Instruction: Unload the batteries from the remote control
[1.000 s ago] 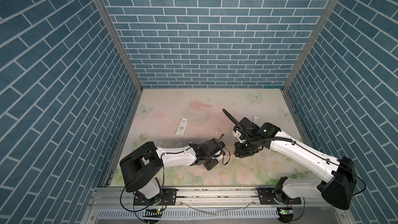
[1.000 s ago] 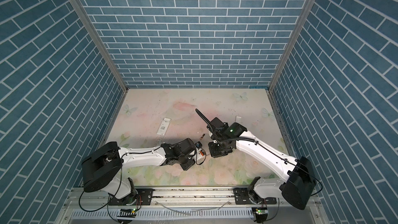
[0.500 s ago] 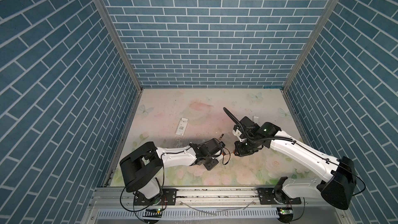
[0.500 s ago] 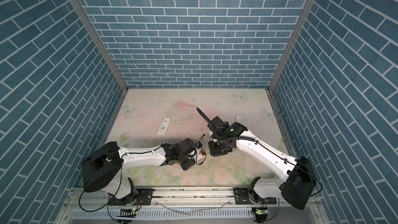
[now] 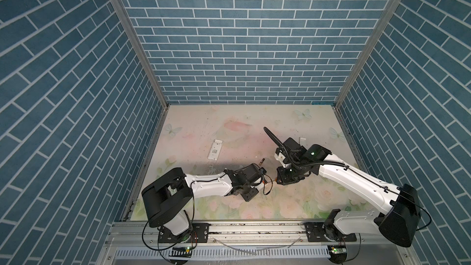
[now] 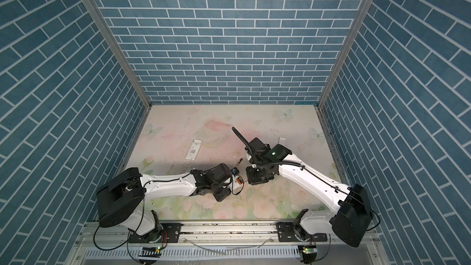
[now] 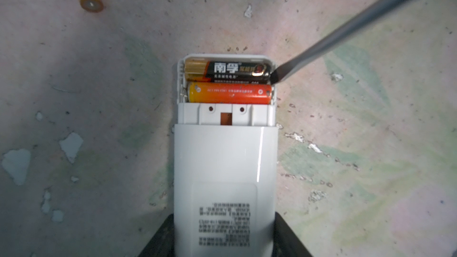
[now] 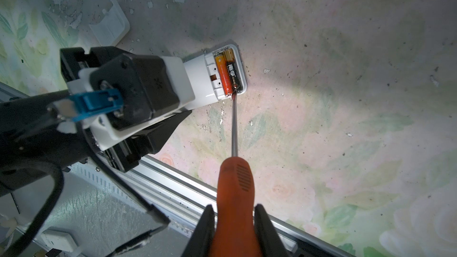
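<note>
I am stretching my left arm low and nearly level over the flower-printed tabletop [image 5: 198,128], from the front rail toward the middle. My left gripper [image 7: 223,238] is clamping the white rectangular plastic remote control [image 7: 223,164] by its long sides, with the back face up and the battery compartment open. My right arm is reaching in from the right front, its forearm slanting toward the middle and its wrist bent down. My right gripper [image 8: 235,221] is clenching the orange-handled steel-shafted screwdriver [image 8: 235,184]. The tip is touching one end of the black battery with a gold end [image 7: 230,71], which is lying in the compartment right beside the orange battery [image 7: 230,93]. A loose black-and-gold battery [image 5: 261,161] is lying on the tabletop near the remote control.
</note>
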Robot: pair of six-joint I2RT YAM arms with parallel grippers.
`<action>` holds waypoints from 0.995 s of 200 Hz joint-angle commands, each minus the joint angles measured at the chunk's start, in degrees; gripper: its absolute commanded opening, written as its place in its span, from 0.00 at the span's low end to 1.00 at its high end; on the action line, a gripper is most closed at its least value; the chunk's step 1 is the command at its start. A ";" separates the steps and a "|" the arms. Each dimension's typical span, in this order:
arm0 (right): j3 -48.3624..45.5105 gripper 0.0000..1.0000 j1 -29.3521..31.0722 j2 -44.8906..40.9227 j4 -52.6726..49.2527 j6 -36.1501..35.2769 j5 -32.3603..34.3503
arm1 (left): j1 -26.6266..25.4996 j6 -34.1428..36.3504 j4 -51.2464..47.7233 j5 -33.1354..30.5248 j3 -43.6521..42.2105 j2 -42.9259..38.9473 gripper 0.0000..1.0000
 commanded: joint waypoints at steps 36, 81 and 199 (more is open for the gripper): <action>-0.85 0.00 -0.20 -0.50 -1.30 -1.56 -0.26 | 0.12 0.20 -2.33 2.89 -0.89 1.24 0.43; -1.60 0.00 -0.26 -1.22 -1.85 -1.39 0.11 | 0.12 0.25 -2.24 2.96 -0.90 1.37 0.43; -1.22 0.00 -0.38 -2.01 -3.24 -1.29 0.42 | 0.16 0.24 -2.33 3.05 -0.62 1.68 0.42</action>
